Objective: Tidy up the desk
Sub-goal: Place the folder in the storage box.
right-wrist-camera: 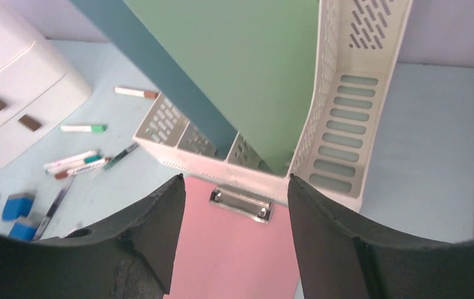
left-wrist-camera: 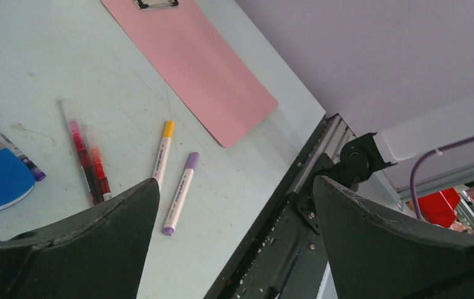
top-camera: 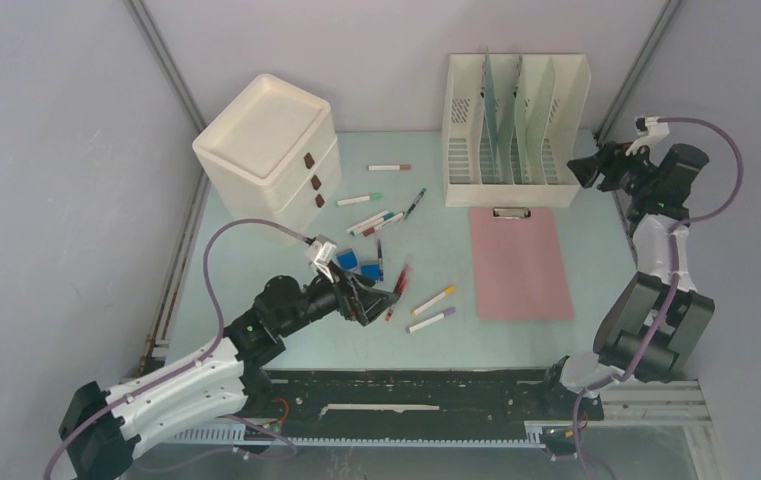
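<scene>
The pale mint-green desk (top-camera: 516,340) holds scattered markers and a pink clipboard (top-camera: 519,262). My left gripper (top-camera: 381,297) is open and empty, raised over the front middle, beside two red pens (top-camera: 399,285). In the left wrist view the left gripper (left-wrist-camera: 235,182) has a yellow-capped marker (left-wrist-camera: 164,152) and a purple-capped marker (left-wrist-camera: 181,192) ahead of its left finger. My right gripper (top-camera: 581,172) is open and empty, raised at the right end of the cream file rack (top-camera: 516,130). In the right wrist view the right gripper (right-wrist-camera: 235,180) frames the clipboard's metal clip (right-wrist-camera: 240,202).
A cream drawer unit (top-camera: 268,145) stands at the back left. Two blue erasers (top-camera: 356,265) lie by the left gripper. More markers (top-camera: 376,222) lie mid-desk, with a brown-capped one (top-camera: 389,167) and a green-capped one (top-camera: 360,199). The rack holds a green folder (right-wrist-camera: 246,68). A black slotted rail (top-camera: 436,395) runs along the front.
</scene>
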